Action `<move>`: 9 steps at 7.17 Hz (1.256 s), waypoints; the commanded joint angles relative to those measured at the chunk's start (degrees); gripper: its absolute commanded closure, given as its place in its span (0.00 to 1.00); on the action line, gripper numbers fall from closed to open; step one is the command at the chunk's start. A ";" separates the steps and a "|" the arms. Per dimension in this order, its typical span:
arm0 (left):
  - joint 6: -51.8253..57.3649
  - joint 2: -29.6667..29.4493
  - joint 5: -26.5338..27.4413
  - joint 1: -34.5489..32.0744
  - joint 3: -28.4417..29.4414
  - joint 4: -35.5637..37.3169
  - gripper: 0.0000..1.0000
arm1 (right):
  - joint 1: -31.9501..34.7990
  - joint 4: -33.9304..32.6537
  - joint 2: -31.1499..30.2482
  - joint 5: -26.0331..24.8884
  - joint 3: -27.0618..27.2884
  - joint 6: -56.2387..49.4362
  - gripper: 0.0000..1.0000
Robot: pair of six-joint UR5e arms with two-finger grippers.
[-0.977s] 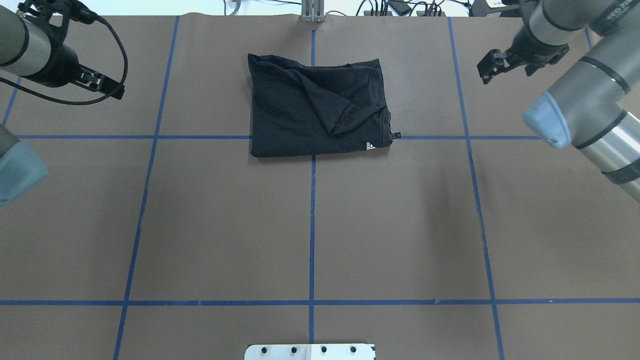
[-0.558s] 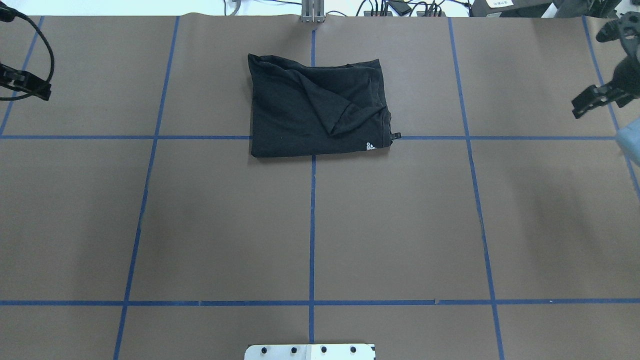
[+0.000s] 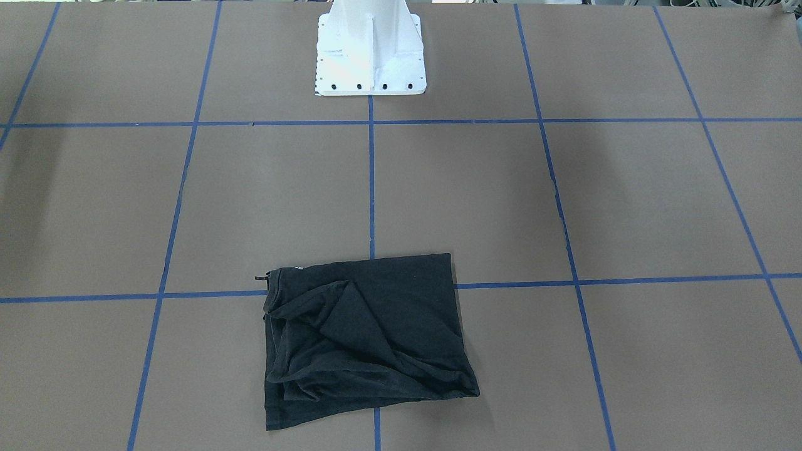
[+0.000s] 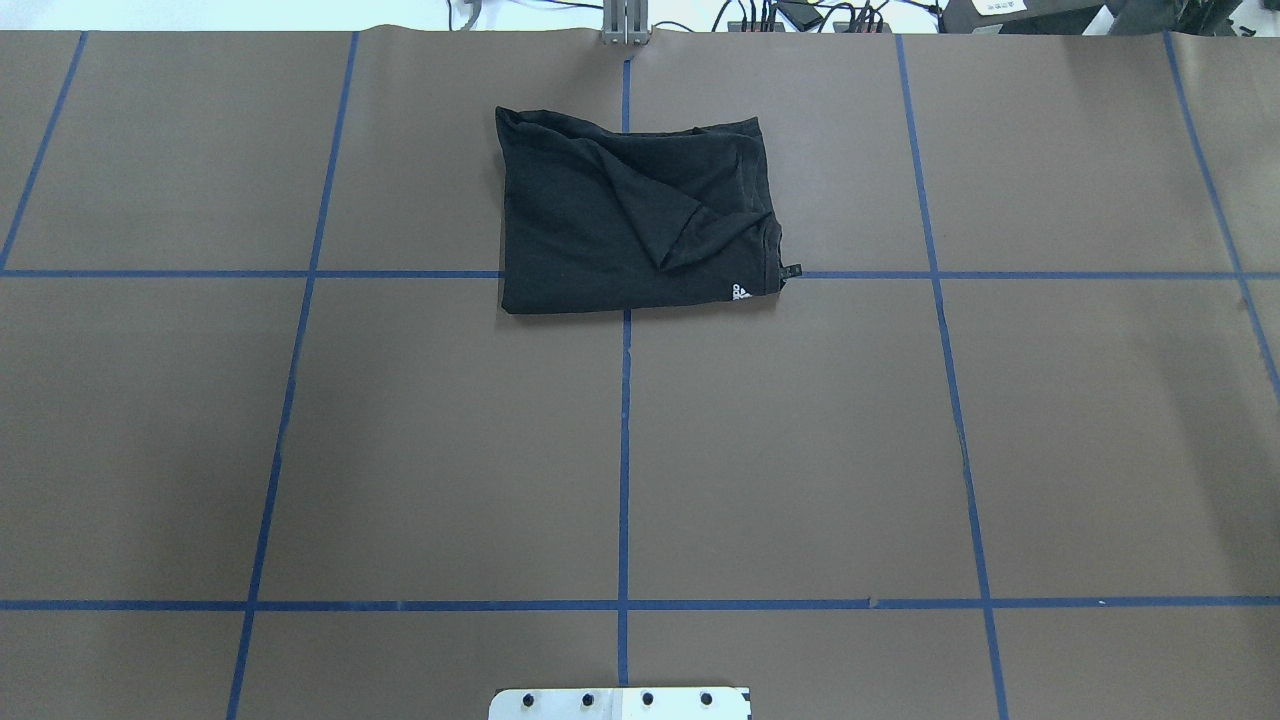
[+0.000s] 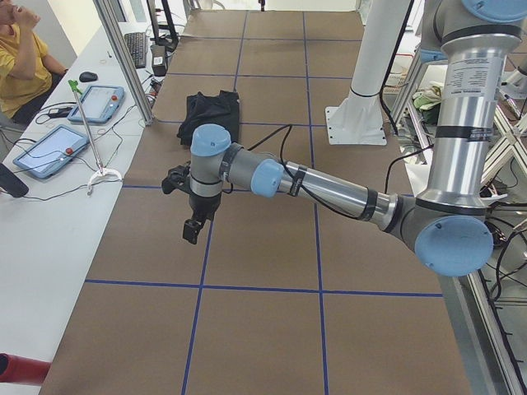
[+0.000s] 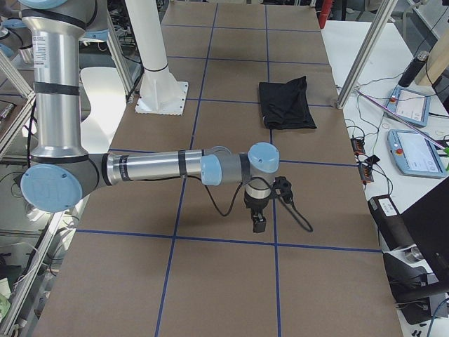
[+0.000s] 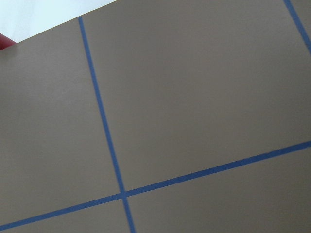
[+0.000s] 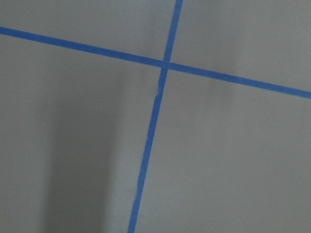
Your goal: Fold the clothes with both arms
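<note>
The black T-shirt (image 4: 630, 215) lies folded into a rough rectangle at the far middle of the table, with a loose flap across its top and a small white mark at one corner. It also shows in the front-facing view (image 3: 363, 338). Its orbit-style print is hidden. Neither arm shows in the overhead or front-facing views. In the left side view my left gripper (image 5: 191, 230) hangs above bare table, well short of the shirt (image 5: 212, 111). In the right side view my right gripper (image 6: 258, 223) hangs likewise, away from the shirt (image 6: 285, 104). I cannot tell whether either is open or shut.
Blue tape lines divide the brown table. The white base pedestal (image 3: 369, 50) stands at the robot's edge. An operator (image 5: 20, 66) sits at a side desk with tablets (image 5: 49, 148). More tablets (image 6: 414, 151) lie beyond the far edge.
Both arms have swung outward, left arm to the left and right arm to the right, and left the overhead view. The T-shirt has not moved.
</note>
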 commanded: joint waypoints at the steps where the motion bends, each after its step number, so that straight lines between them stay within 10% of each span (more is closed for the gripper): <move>1: 1.02 3.09 -6.24 -1.01 -0.08 0.21 0.00 | 1.37 0.36 -1.52 1.30 0.17 2.28 0.00; 9: 1.80 11.08 -5.57 -0.92 -3.51 -0.58 0.00 | -2.94 -2.36 0.06 0.95 5.53 2.47 0.00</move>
